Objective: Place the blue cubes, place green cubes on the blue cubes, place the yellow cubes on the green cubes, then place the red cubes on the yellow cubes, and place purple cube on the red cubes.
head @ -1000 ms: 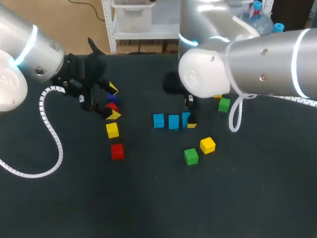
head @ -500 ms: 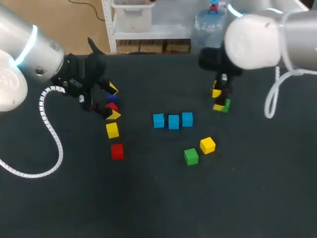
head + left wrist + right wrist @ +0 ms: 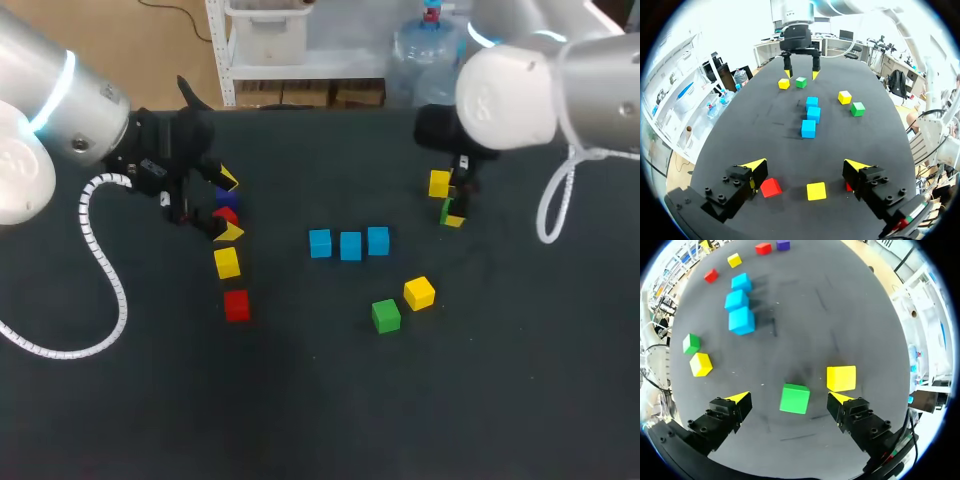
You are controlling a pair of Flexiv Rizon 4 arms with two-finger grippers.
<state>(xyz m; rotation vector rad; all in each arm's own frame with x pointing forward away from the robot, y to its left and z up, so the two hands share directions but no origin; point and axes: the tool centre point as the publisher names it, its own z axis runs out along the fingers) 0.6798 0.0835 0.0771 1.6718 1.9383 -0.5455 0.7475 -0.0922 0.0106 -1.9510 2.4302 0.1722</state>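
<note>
On the dark tabletop [image 3: 300,400] in the head view, three blue cubes [image 3: 349,243] sit in a row, so greens look next.

Left wrist view: left gripper [image 3: 806,166] spread wide, empty.

Right wrist view: right gripper [image 3: 790,398] is spread around a matte, sharp-edged green cube [image 3: 794,399], apparently not touching. It probably needs to drop and pinch.

From the head view we see only a thin edge of the green cube [image 3: 446,210] between the fingers of the right gripper [image 3: 789,399]; one finger covers the rest. The left gripper [image 3: 805,167] covers part of the purple cube [image 3: 226,198] and part of the red cube [image 3: 227,214] under it. In the left wrist view a second red cube [image 3: 848,187] is mostly hidden behind one finger of this gripper. The left arm [image 3: 60,110] and the right arm [image 3: 560,80] are cut off by the edges of the head view.
</note>
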